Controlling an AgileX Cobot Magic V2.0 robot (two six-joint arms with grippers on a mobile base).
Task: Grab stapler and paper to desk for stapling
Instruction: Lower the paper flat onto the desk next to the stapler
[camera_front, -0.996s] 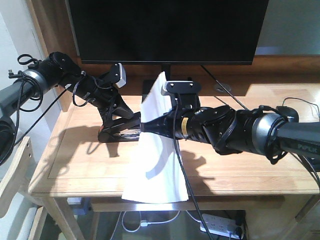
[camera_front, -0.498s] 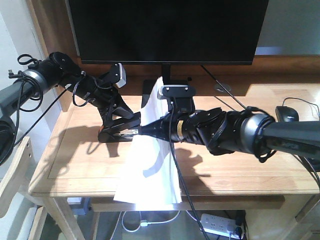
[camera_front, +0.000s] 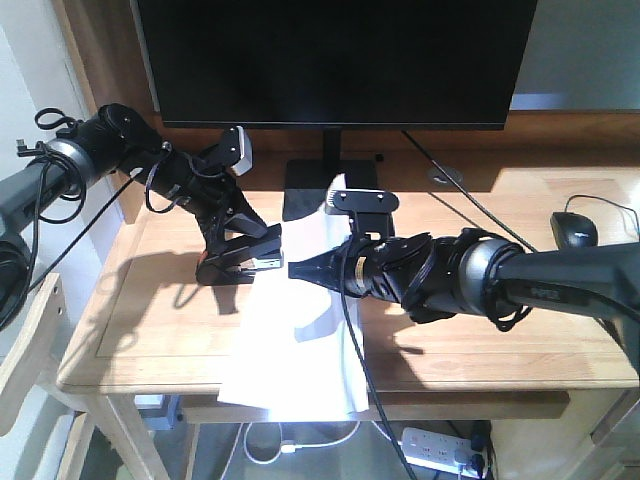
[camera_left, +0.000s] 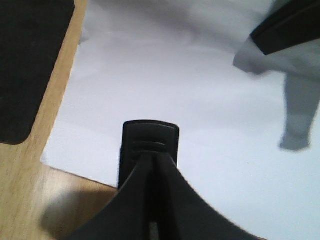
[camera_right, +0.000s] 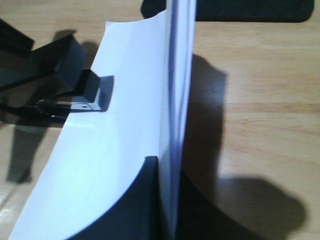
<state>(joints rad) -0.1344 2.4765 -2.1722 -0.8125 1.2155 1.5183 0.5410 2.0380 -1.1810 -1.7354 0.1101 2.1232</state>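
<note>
Nearest us, the paper (camera_front: 290, 350) lies across the desk (camera_front: 500, 350), and its lower end hangs past the front edge. Farther in, our right gripper (camera_front: 298, 269) has its fingers pressed together on the sheets and pinches them edge-on. Just to its left, our left gripper (camera_front: 238, 250) is clamped around the stapler (camera_front: 250, 263), whose nose overlaps the paper near one corner. The monitor (camera_front: 330, 60) stands at the back.

Left arm (camera_front: 105, 140) and right arm (camera_front: 545, 278): matte black, grey collars, looped black cables (camera_front: 352, 335), white-faced wrist cameras (camera_front: 240, 150); tapered black right pincer (camera_front: 293, 268).
</note>
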